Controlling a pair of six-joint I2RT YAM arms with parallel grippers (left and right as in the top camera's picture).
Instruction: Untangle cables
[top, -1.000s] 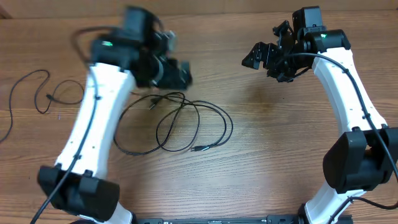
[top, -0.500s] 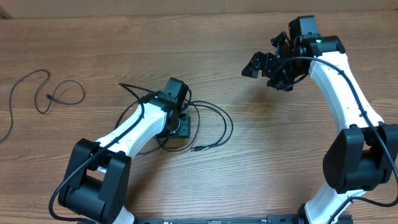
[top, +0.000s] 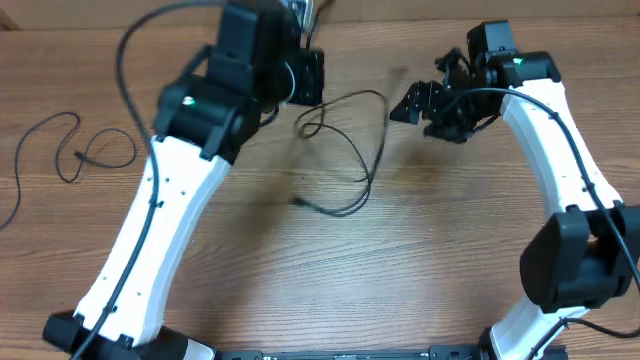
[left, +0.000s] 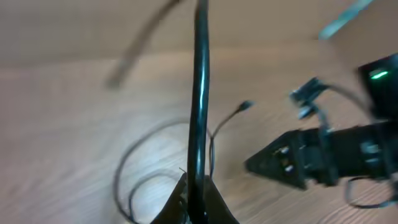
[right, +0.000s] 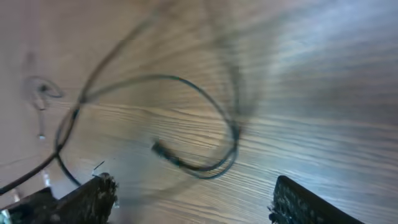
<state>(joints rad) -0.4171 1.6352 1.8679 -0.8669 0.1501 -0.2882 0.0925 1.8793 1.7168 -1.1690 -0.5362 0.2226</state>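
My left gripper (top: 303, 60) is lifted high over the far side of the table, shut on a thin black cable (left: 199, 93) that runs straight out from between its jaws (left: 198, 190). The rest of that cable (top: 365, 150) trails down in loose loops toward the wood, and its plug end (top: 300, 201) hangs in the air above the table. My right gripper (top: 408, 104) hovers just right of the loops, open and empty. In the right wrist view, the cable loop (right: 214, 118) and plug (right: 158, 148) lie ahead of its spread fingers (right: 93, 196). A second cable (top: 70, 150) lies apart at the far left.
The wooden table (top: 450, 260) carries only the cables and the two arms. The left arm's own thicker black wire (top: 130, 50) arcs above its white link. The right gripper (left: 305, 165) shows in the left wrist view, close to the hanging strand.
My left gripper dropped onto the tangle, shut on a strand, then rose toward the far side, dragging the loops up and right. The right gripper barely moved; its jaws narrowed slightly.
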